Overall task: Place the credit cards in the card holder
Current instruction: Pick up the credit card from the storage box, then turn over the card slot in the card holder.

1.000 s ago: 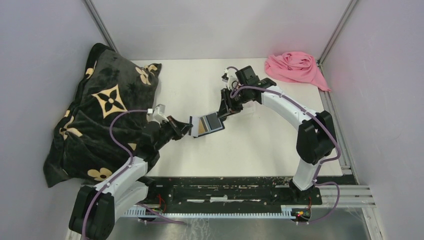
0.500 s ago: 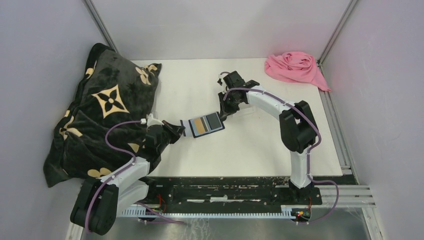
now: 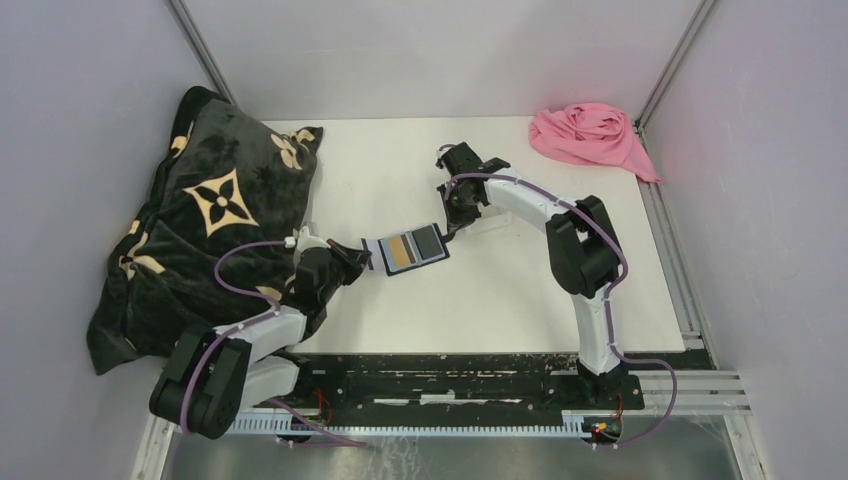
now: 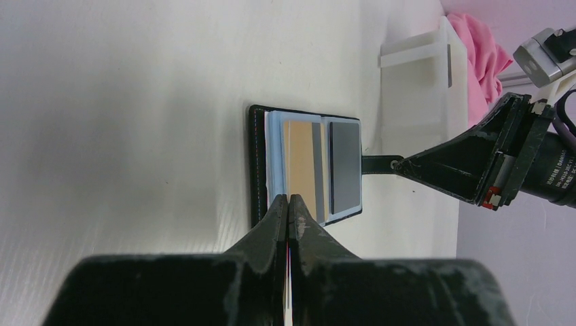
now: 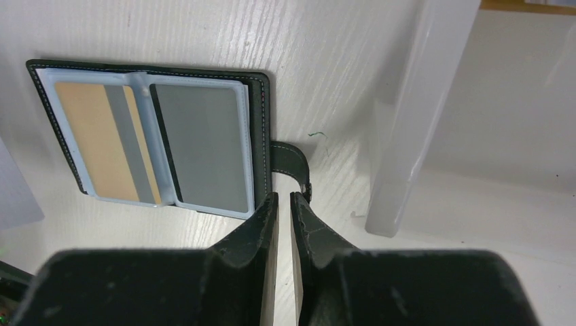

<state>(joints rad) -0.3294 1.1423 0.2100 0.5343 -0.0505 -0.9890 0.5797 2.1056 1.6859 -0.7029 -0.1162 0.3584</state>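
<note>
White table (image 3: pixel 500 290) | card holder (image 4: pixel 256 163) open, long edges free | left pincer (image 4: pixel 289 198) clamps pale card (image 5: pixel 17 187) | right pincer (image 5: pixel 284 198) closed at strap (image 5: pixel 289 163)

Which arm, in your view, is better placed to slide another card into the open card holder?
Left, probably. The left gripper is shut on what looks like a thin card edge, right at the card holder by the tan card. The right gripper sits at the strap side, carrying no card.
</note>
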